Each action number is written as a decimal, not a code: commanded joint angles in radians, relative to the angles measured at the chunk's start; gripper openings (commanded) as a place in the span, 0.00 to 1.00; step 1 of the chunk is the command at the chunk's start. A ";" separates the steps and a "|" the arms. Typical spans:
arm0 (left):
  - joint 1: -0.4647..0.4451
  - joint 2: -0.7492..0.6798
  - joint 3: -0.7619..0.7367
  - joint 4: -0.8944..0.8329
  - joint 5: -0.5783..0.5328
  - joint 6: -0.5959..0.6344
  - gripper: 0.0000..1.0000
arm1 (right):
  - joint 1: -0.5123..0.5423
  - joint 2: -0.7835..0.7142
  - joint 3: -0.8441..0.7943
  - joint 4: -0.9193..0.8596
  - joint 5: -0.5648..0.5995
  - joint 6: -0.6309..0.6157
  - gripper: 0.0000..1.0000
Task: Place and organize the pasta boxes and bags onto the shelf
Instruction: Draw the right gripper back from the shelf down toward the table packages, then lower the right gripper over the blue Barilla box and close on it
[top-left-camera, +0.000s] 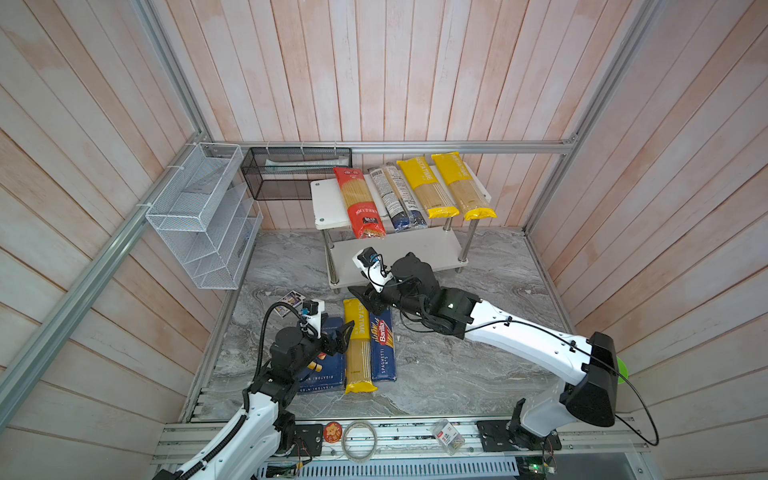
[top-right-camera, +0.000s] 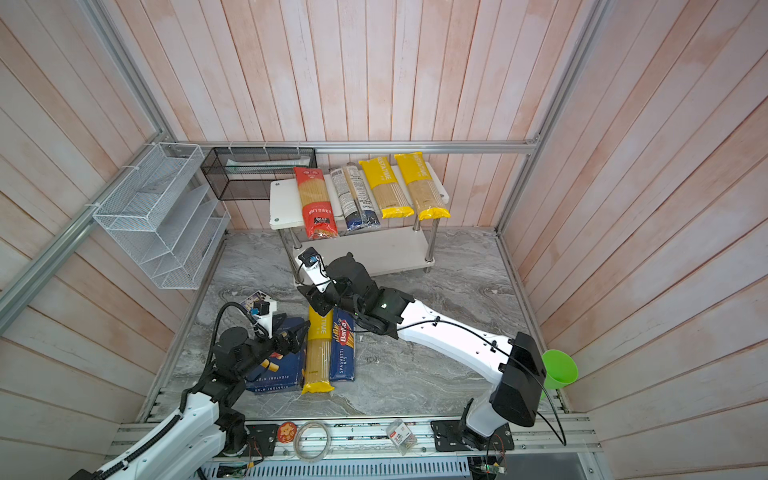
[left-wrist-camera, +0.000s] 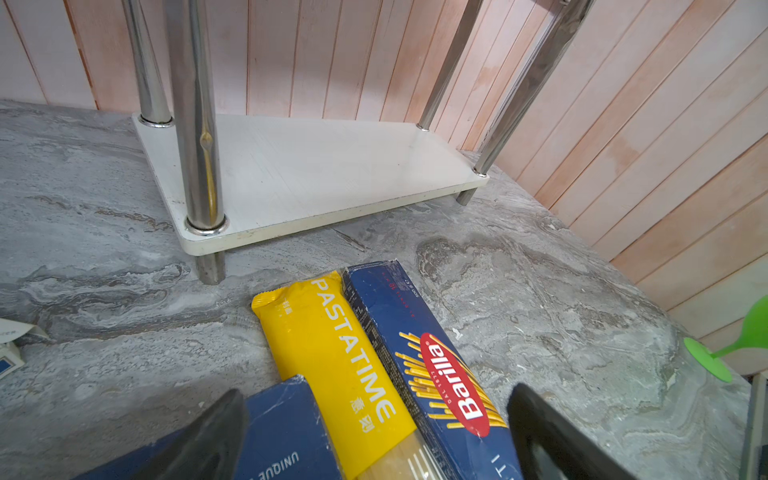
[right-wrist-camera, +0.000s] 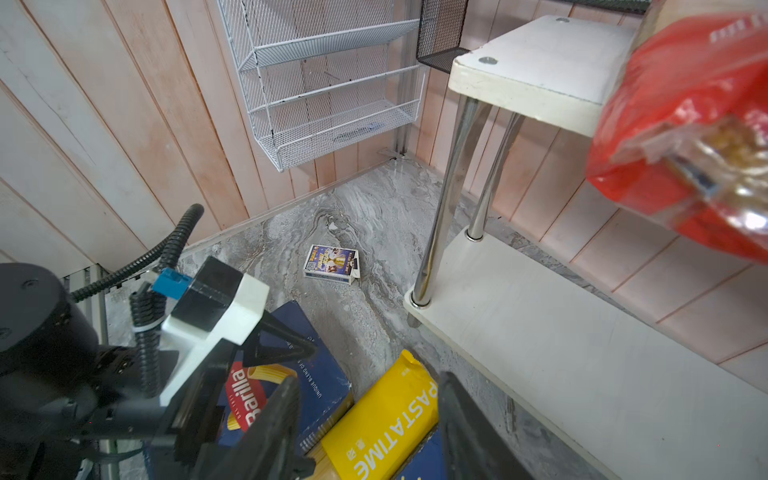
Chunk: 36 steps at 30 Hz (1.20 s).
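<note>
Pasta bag (right-wrist-camera: 386, 415), long, yellow, plastic, marked PASTATIME, lies flat on the grey marble bench (top-left-camera: 478, 374). Right fingers (right-wrist-camera: 465, 428) hang part open high above its end nearest the white two-board shelf (top-left-camera: 328, 203), not squeezing. Left fingers (left-wrist-camera: 208, 440) hang spread and empty beside it. A wide dark blue card box (top-left-camera: 324, 374) and a narrow dark blue card box (top-left-camera: 383, 353) touch its sides, so pinch only the bag, softly, and lift it level.
</note>
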 joint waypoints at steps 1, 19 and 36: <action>-0.002 -0.013 -0.011 0.010 0.009 0.003 1.00 | 0.021 -0.050 -0.071 0.009 0.074 0.061 0.54; -0.002 -0.011 -0.012 0.014 0.012 0.005 1.00 | 0.046 -0.178 -0.436 0.022 0.166 0.319 0.61; -0.003 0.022 -0.002 0.023 0.023 0.009 1.00 | 0.009 0.006 -0.513 0.068 0.134 0.500 0.76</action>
